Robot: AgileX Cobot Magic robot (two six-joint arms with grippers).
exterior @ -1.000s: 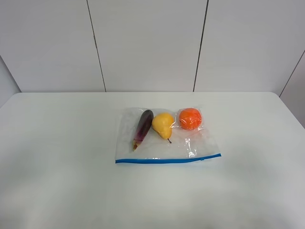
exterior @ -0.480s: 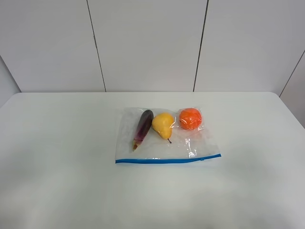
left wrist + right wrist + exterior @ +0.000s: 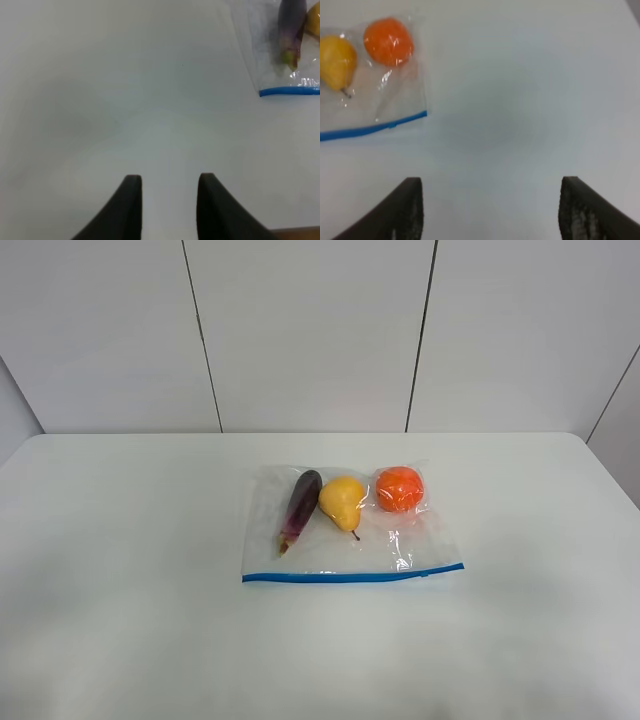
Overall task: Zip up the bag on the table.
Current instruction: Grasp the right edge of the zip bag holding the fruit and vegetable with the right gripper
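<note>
The clear bag [image 3: 345, 540] lies flat in the middle of the white table [image 3: 120, 540], its blue zipper strip [image 3: 350, 576] along the near edge. Inside lie an eggplant [image 3: 300, 508], a yellow pear [image 3: 342, 502] and an orange [image 3: 399, 488]. Neither arm shows in the high view. In the left wrist view my left gripper [image 3: 167, 187] stands open over bare table, well away from the bag's corner [image 3: 287, 75]. In the right wrist view my right gripper [image 3: 490, 200] stands wide open over bare table, apart from the bag [image 3: 375, 95].
A grey panelled wall [image 3: 310, 330] stands behind the table's far edge. White tabletop stretches on both sides of the bag and in front of it.
</note>
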